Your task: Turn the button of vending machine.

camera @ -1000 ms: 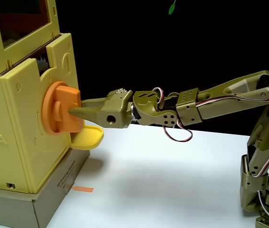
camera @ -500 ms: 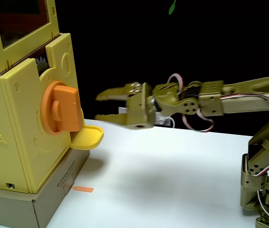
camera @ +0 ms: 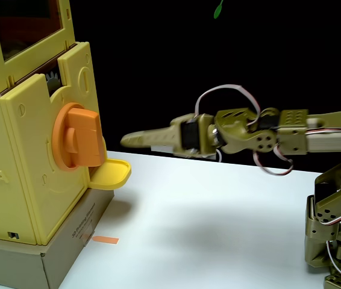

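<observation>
Fixed view. You have one vending machine (camera: 20,156) at the left, standing on a grey-beige cardboard base (camera: 32,265). One button (camera: 77,137) sits on the machine's right-facing side, its thick bar upright. Just below it one small yellow tray (camera: 111,174) juts out to the right over the white surface (camera: 218,223). One small orange strip (camera: 105,239) lies flat on the surface near the base.

One olive-green arm (camera: 315,139) reaches in from the right, stretched roughly level above the surface, with red and white wires looping over the wrist. Your gripper (camera: 125,140) points left at the button, apart from it, with open air between tip and bar. Nothing stands in that gap. The fingers (camera: 149,139) appear as one tapered, slightly blurred wedge; you cannot tell whether they are spread or pressed together. They hold nothing.
</observation>
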Controlling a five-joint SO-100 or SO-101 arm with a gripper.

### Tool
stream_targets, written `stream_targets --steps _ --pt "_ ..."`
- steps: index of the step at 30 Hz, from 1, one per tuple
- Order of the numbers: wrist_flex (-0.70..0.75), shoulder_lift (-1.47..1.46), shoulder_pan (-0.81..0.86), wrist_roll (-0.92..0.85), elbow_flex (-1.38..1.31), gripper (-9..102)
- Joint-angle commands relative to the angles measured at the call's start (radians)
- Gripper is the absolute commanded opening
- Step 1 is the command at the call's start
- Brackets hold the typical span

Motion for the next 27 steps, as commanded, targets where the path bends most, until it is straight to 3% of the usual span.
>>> stream_targets --steps 1,4,14,27 --pt "-0.221 -0.135 -0.011 -0.137 -0.014 47" --pt "-0.341 -0.278 0.002 -0.193 -0.067 45" --pt "-0.483 -0.503 0.048 -0.238 -0.221 37" --pt "-0.568 -0.670 0.025 -0.218 -0.365 26"
